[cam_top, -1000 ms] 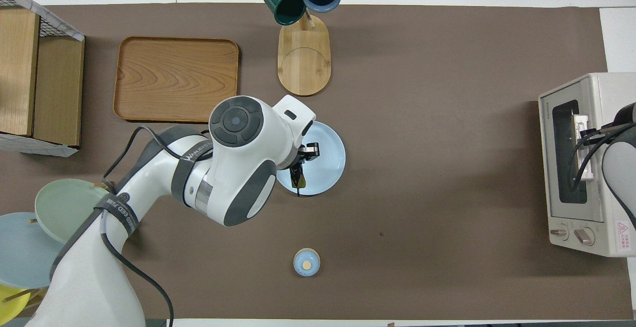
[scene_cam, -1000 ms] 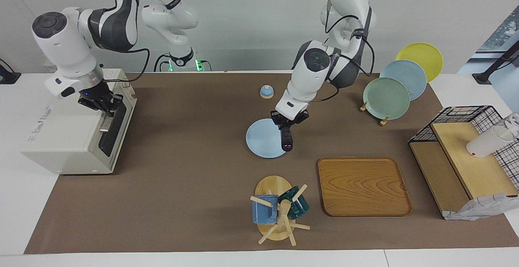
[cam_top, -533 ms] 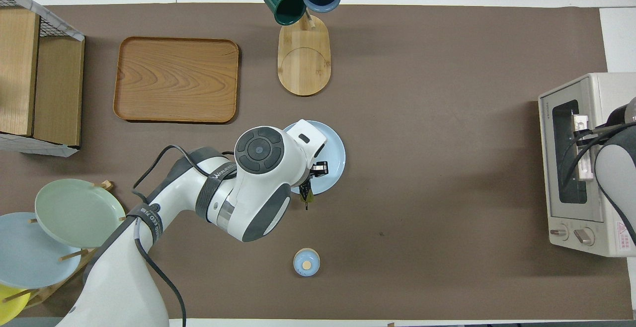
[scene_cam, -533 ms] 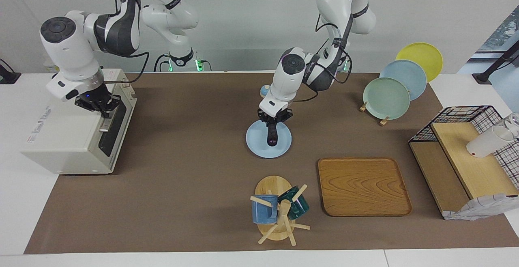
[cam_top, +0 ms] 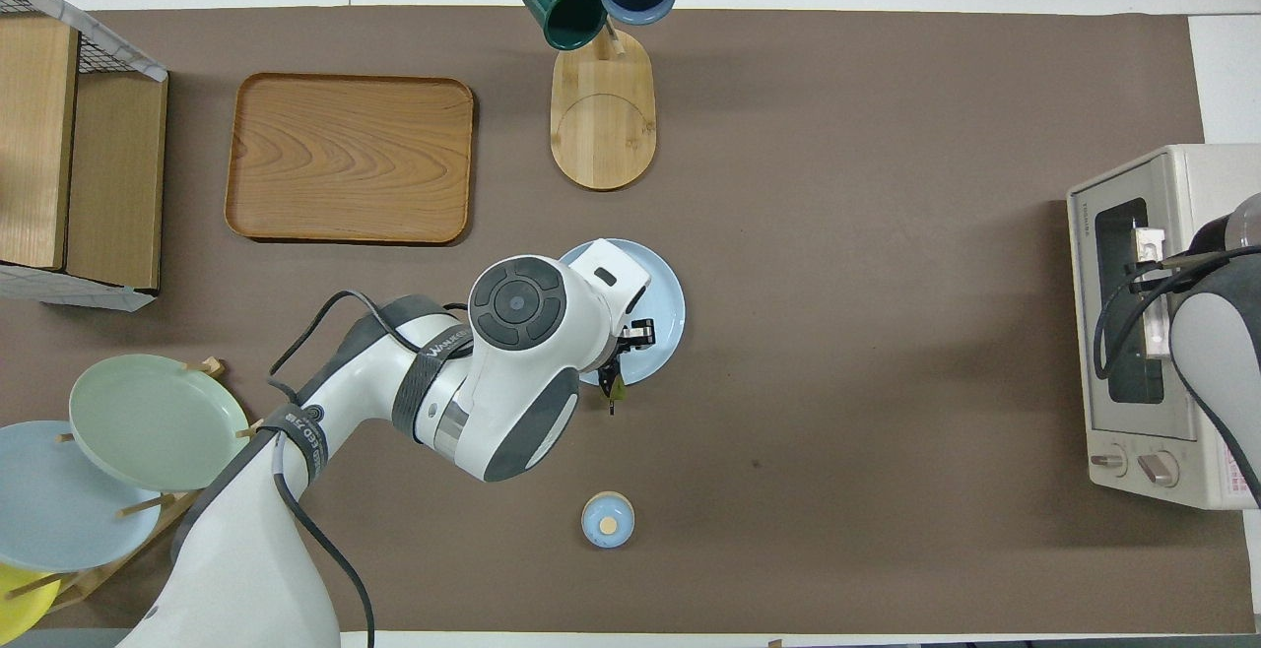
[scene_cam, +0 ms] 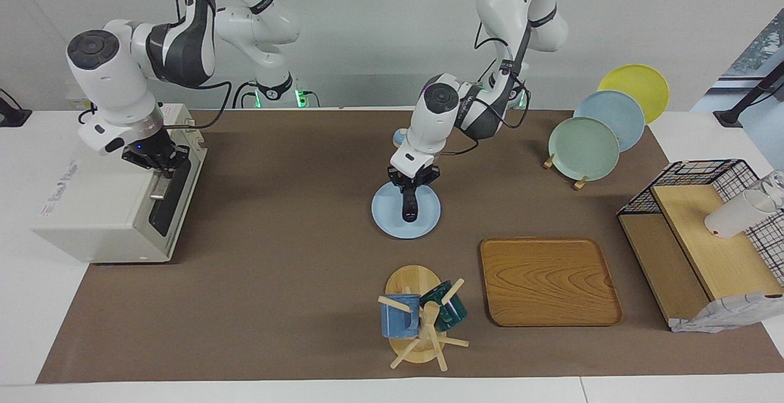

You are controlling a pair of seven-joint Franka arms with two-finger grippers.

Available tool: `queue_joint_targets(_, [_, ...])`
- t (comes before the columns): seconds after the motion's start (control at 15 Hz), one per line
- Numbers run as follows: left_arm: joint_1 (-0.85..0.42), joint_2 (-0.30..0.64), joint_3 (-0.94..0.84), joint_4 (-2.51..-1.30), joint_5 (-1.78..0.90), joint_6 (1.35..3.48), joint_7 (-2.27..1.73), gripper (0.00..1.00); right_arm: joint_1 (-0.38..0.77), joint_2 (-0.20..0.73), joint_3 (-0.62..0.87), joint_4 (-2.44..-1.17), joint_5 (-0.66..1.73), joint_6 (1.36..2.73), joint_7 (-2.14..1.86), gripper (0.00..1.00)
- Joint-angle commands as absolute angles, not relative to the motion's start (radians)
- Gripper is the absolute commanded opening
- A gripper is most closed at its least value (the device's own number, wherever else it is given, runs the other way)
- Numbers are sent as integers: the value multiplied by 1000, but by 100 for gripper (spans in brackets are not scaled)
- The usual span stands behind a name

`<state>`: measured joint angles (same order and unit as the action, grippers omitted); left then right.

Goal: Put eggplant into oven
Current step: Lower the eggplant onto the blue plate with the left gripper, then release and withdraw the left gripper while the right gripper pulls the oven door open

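Note:
The dark purple eggplant [scene_cam: 408, 207] hangs from my left gripper [scene_cam: 411, 187], which is opening around it over the light blue plate [scene_cam: 383, 213]. In the overhead view only its greenish stem end [cam_top: 615, 387] shows past the arm, at the edge of the plate [cam_top: 665, 303]. The cream-white oven [scene_cam: 104, 207] stands at the right arm's end of the table with its glass door closed. My right gripper [scene_cam: 160, 163] is at the top of the door by the silver handle [scene_cam: 160, 187]. In the overhead view, the right arm covers part of the oven [cam_top: 1182, 234].
A wooden tray [scene_cam: 548, 280] and a mug rack [scene_cam: 419, 317] stand farther from the robots than the plate. A small blue lidded jar [cam_top: 608, 520] sits nearer. A plate rack [scene_cam: 585, 146] and a wire basket shelf [scene_cam: 704, 231] stand at the left arm's end.
My left gripper has lowered the eggplant toward the plate, moving it slightly toward the right arm's end. My right gripper has shifted slightly along the oven's top front edge.

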<state>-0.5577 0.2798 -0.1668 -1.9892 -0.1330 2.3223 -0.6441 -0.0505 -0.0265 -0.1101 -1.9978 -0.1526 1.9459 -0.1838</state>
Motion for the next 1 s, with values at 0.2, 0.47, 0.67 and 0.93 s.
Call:
queue_joint_targets(0.2, [-480, 229, -141, -1910, -149, 2191, -611, 100, 1, -22, -104, -2131, -20, 2119, -160, 0])
queue_joint_targets(0.47, [-326, 210, -138, -1754, -138, 1959, -484, 100, 84, 23, -104, -2132, -20, 2190, -60, 0])
queue_joint_targets(0.67, [-195, 209, -138, -1681, -88, 1843, -323, 100, 95, 52, -104, -2155, -21, 2275, -49, 0])
queue_joint_targets(0.93, [-77, 172, -138, -1680, -55, 1793, -184, 100, 126, 80, -103, -2169, -21, 2319, -9, 0])
